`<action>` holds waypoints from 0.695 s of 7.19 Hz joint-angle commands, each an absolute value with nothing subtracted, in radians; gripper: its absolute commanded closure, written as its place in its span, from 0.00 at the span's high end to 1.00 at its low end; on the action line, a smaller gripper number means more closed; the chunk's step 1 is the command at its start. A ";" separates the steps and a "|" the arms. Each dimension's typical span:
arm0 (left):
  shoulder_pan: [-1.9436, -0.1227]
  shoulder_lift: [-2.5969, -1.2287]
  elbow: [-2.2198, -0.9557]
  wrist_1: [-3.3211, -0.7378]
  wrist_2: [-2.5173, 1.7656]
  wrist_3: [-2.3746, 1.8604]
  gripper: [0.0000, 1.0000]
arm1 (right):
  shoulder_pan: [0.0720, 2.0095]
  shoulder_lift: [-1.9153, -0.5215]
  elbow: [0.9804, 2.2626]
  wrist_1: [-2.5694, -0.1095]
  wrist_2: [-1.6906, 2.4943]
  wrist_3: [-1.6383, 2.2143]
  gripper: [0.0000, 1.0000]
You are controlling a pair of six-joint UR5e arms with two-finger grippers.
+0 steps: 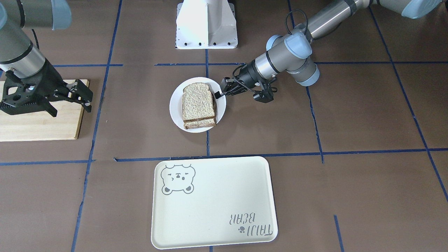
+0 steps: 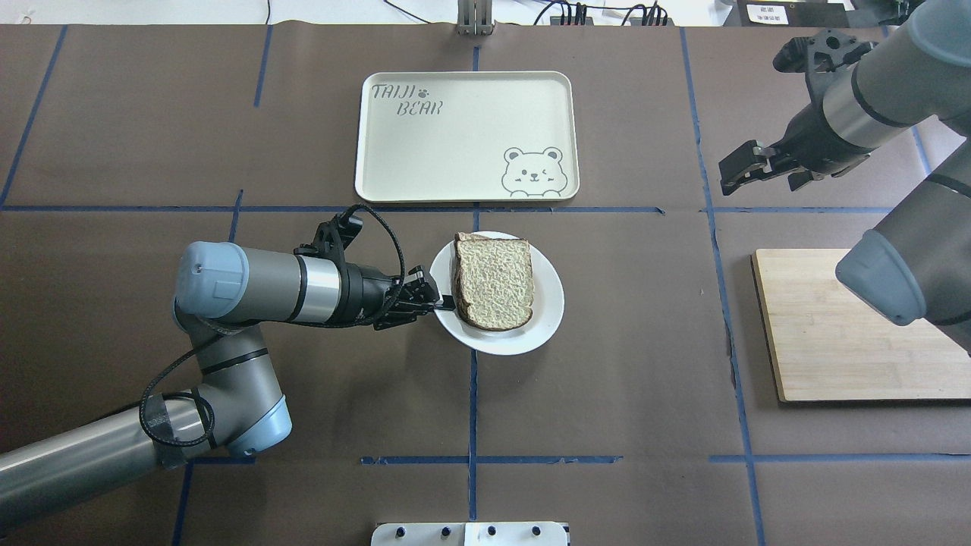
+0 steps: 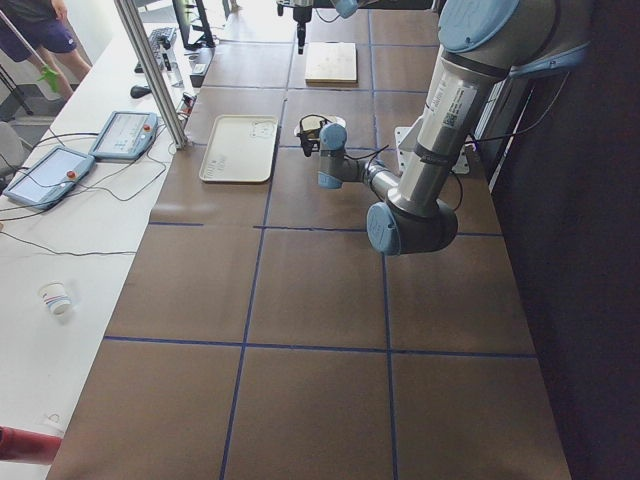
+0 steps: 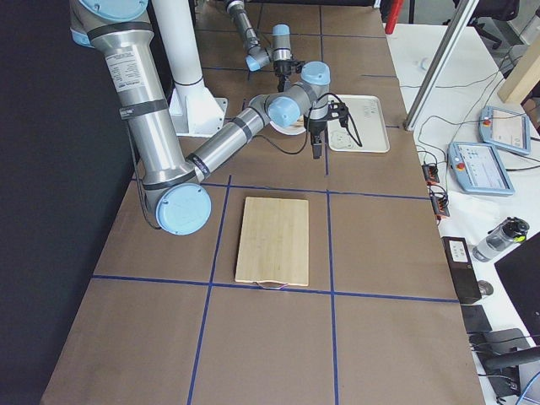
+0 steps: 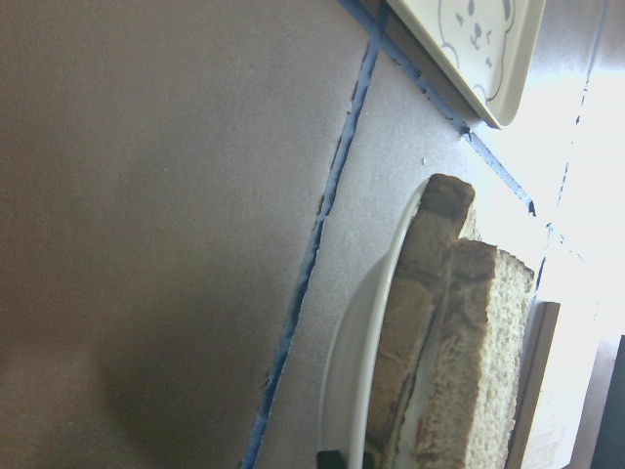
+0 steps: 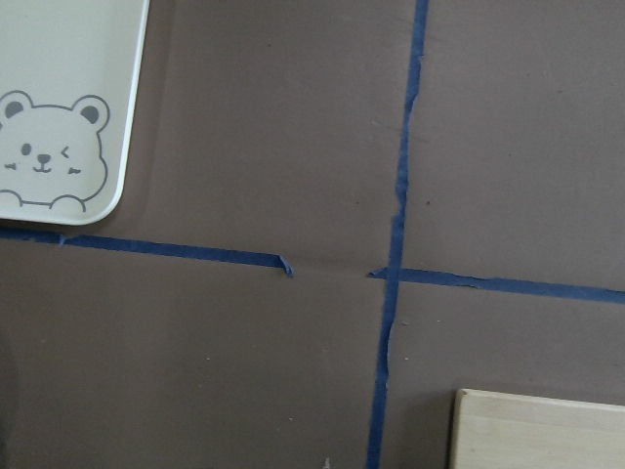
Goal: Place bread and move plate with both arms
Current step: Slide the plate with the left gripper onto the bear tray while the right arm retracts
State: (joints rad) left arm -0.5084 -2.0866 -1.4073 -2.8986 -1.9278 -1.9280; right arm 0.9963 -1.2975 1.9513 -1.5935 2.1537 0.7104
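While the bread point(image 2: 494, 282) is being carried by the plate point(image 2: 550, 311) near the middle of the bench point(image 2: 303, 379), the plate's rim is being pinched by the left gripper point(image 2: 446, 303), whose jaws are drawn close on the edge facing the robot's left. The bread is being met directly ahead of those fingertips, toward the robot's right. Its long axis is being laid across the gripper's line of reach, running from the robot's side toward the tray point(image 2: 463, 136). In the left wrist view two slices are being shown stacked, edge-on, above the rim.

By far the nearer arm is the left one. The right gripper point(image 2: 732, 171) is being held well apart, raised over the bench beyond the far corner of the cutting board point(image 2: 834, 326), with its jaws spread and nothing between them.

Judged from this layout, the bread step is being treated as done and the plate is being readied for a move. The tray is lying just past a blue tape line on the side away from the robot, so any push or lift would be directed that way, at a right angle to the present grip.

The bench is being covered by brown sheeting marked with a grid of blue tape. Beyond its far edge, a white desk with cables and control tablets is being shown in the side views.
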 commanded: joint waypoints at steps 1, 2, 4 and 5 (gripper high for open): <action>-0.555 -2.114 -1.399 -2.931 -1.820 -2.111 0.00 | 1.070 -1.412 1.953 -1.595 2.168 0.501 1.00; -0.551 -2.138 -1.367 -2.936 -1.642 -2.258 0.00 | 1.119 -1.464 1.948 -1.595 2.168 0.380 1.00; -0.566 -2.259 -1.167 -2.938 -1.480 -2.372 0.00 | 1.199 -1.517 1.944 -1.597 2.172 0.250 1.00; -0.574 -2.346 -1.029 -2.938 -1.417 -2.414 0.00 | 1.234 -1.540 1.945 -1.595 2.201 0.249 1.00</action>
State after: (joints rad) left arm -0.5645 -2.2523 -1.1794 -2.9373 -1.5072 -2.3491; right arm 1.1906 -1.5093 1.9452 -1.5964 2.1780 0.2798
